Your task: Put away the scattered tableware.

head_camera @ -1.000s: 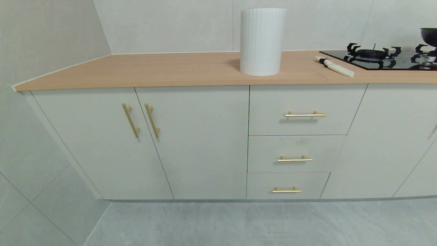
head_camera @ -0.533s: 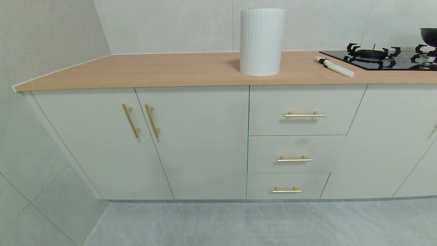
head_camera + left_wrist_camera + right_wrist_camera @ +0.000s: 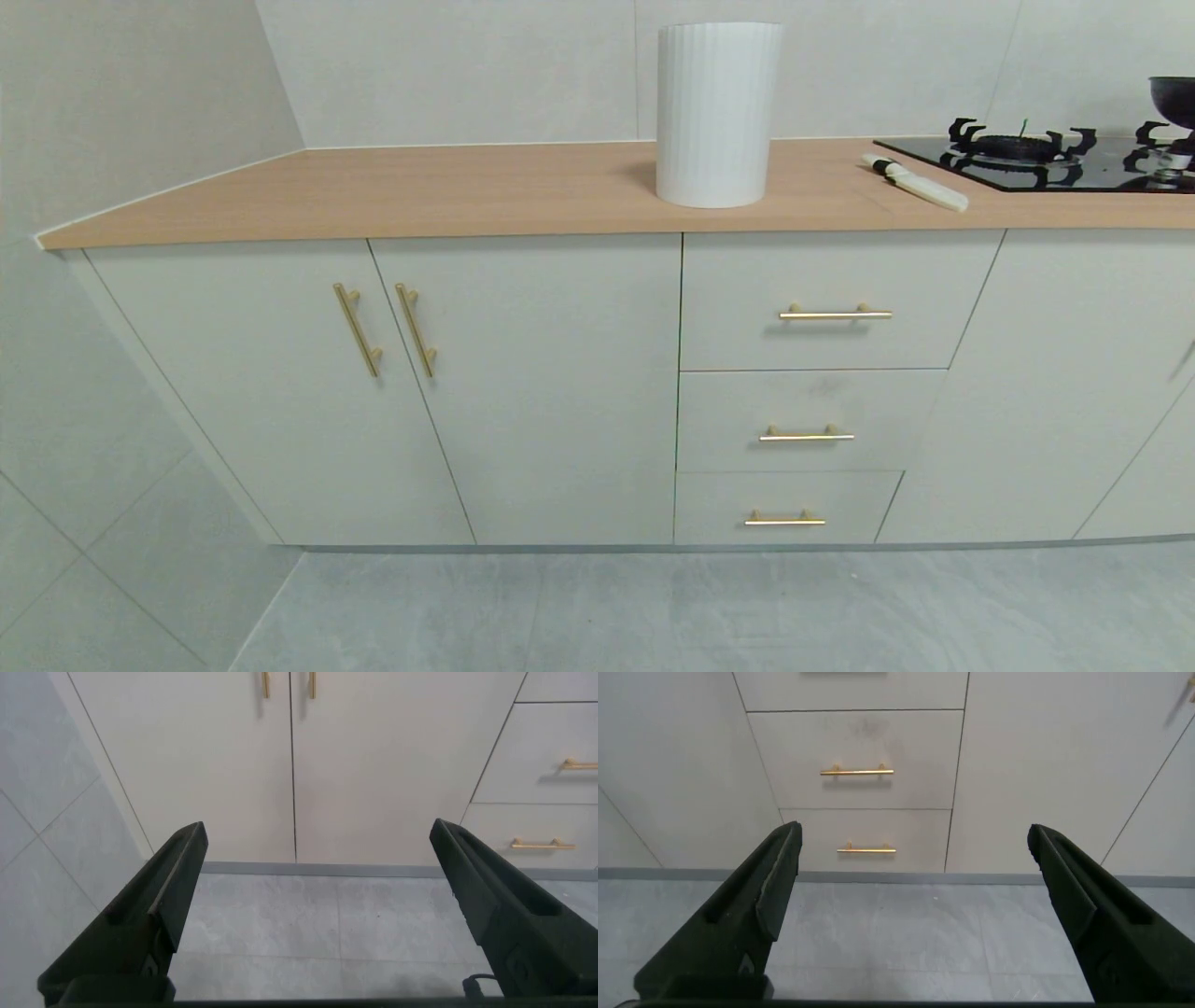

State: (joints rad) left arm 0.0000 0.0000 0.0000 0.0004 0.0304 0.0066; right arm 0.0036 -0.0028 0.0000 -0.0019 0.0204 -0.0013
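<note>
A white knife (image 3: 915, 182) with a dark band on its handle lies on the wooden countertop (image 3: 420, 191), just left of the black hob (image 3: 1046, 161). A tall white ribbed container (image 3: 717, 114) stands on the counter left of the knife. My left gripper (image 3: 318, 835) hangs open and empty low over the floor, facing the double cabinet doors (image 3: 294, 756). My right gripper (image 3: 913, 838) is open and empty too, low in front of the lower drawers (image 3: 857, 770).
Below the counter are two doors with gold handles (image 3: 385, 329) and a stack of three drawers (image 3: 812, 387) with gold bar handles. A dark pot (image 3: 1174, 98) sits at the hob's far right. A tiled wall closes the left side. Grey floor (image 3: 653, 611) lies open before the cabinets.
</note>
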